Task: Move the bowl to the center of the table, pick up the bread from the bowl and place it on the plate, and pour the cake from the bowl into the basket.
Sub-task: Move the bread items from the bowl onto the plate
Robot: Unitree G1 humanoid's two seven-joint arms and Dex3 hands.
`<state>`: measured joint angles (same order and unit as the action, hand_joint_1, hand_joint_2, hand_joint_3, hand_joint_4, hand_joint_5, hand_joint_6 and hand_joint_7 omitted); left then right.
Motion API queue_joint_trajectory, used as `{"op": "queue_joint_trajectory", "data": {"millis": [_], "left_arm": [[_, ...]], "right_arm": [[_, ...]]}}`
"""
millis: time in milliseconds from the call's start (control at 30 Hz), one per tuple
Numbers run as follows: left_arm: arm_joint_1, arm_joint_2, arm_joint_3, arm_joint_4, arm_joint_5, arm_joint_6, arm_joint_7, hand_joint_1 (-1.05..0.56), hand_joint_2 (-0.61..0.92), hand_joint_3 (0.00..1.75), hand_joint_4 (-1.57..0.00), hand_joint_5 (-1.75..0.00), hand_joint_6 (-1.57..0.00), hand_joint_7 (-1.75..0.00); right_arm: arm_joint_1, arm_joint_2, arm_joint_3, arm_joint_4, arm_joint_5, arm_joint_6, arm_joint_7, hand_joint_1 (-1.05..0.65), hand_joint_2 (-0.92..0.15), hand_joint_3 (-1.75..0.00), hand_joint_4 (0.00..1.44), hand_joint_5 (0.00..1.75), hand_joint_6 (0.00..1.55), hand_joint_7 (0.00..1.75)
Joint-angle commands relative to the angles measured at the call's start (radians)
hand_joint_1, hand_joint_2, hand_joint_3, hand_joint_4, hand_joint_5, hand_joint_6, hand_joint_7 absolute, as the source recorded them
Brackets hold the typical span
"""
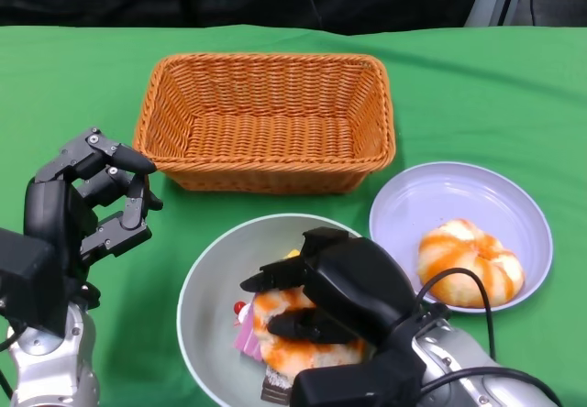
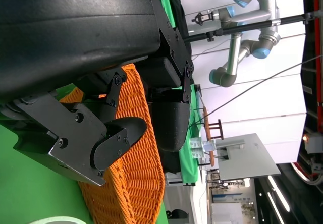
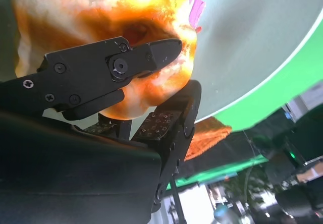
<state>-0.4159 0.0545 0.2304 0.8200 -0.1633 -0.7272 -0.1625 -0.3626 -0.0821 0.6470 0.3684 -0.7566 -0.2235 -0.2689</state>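
Now, here is what you have in front of you.
Right robot hand [image 1: 316, 302]: closed around a bread roll [image 1: 298, 338] inside the bowl [image 1: 206, 306].
Left robot hand [image 1: 96, 205]: holds nothing, fingers apart, above the bench [image 1: 73, 77] near the basket [image 1: 266, 118].
Bowl: near the bench's front edge, between basket and you; pink cake [image 1: 248, 338] beside the roll.
Plate [image 1: 459, 205]: right of the bowl, carrying a second roll [image 1: 470, 262].

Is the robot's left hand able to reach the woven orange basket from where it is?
Probably yes. The left hand hovers holding nothing, just beside the woven orange basket, and only bare green tablecloth lies between them. The grey bowl sits off to the side, not in the way.
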Motion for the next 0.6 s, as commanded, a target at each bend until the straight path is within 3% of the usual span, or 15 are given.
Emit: {"op": "queue_joint_trajectory", "data": {"millis": [33, 133, 200, 333, 400, 500, 600], "left_arm": [[-0.012, 0.015, 0.000, 0.015, 0.014, -0.024, 0.012, -0.02, 0.53, 1.14, -0.82, -1.54, -0.82, -1.31], [-0.012, 0.015, 0.001, 0.017, 0.015, -0.022, 0.011, -0.02, 0.53, 1.15, -0.82, -1.54, -0.82, -1.31], [-0.013, 0.013, 0.004, 0.018, 0.007, -0.020, 0.003, -0.01, 0.53, 1.16, -0.81, -1.55, -0.82, -1.31], [-0.012, 0.014, 0.003, 0.021, 0.010, -0.022, 0.005, 0.00, 0.53, 1.16, -0.81, -1.56, -0.82, -1.30], [-0.011, 0.018, 0.001, 0.024, 0.022, -0.027, 0.014, -0.01, 0.53, 1.16, -0.81, -1.55, -0.82, -1.30], [-0.008, 0.023, -0.003, 0.026, 0.042, -0.032, 0.030, -0.01, 0.54, 1.15, -0.81, -1.54, -0.82, -1.30], [-0.007, 0.023, -0.004, 0.025, 0.047, -0.032, 0.033, -0.01, 0.54, 1.14, -0.81, -1.54, -0.81, -1.31]], "right_arm": [[0.002, -0.005, -0.004, 0.063, 0.004, -0.042, -0.021, -0.30, -0.92, -0.15, 0.59, 1.51, 0.74, 0.83], [-0.007, -0.006, -0.017, 0.078, 0.005, -0.067, -0.035, -0.30, -0.92, -0.17, 0.58, 1.46, 0.70, 0.81], [-0.013, -0.001, -0.022, 0.091, -0.007, -0.073, -0.064, -0.29, -0.92, -0.13, 0.61, 1.41, 0.76, 0.72], [-0.022, 0.001, -0.025, 0.110, -0.017, -0.081, -0.092, -0.28, -0.92, -0.12, 0.62, 1.42, 0.79, 0.68], [-0.032, 0.001, -0.026, 0.124, -0.024, -0.085, -0.111, -0.26, -0.92, -0.12, 0.59, 1.52, 0.77, 0.75], [-0.053, 0.000, -0.029, 0.156, -0.031, -0.107, -0.140, -0.24, -0.92, -0.13, 0.55, 1.66, 0.63, 1.13], [-0.064, 0.004, -0.041, 0.169, -0.020, -0.125, -0.149, -0.24, -0.92, -0.13, 0.59, 1.53, 0.66, 0.99]]}}
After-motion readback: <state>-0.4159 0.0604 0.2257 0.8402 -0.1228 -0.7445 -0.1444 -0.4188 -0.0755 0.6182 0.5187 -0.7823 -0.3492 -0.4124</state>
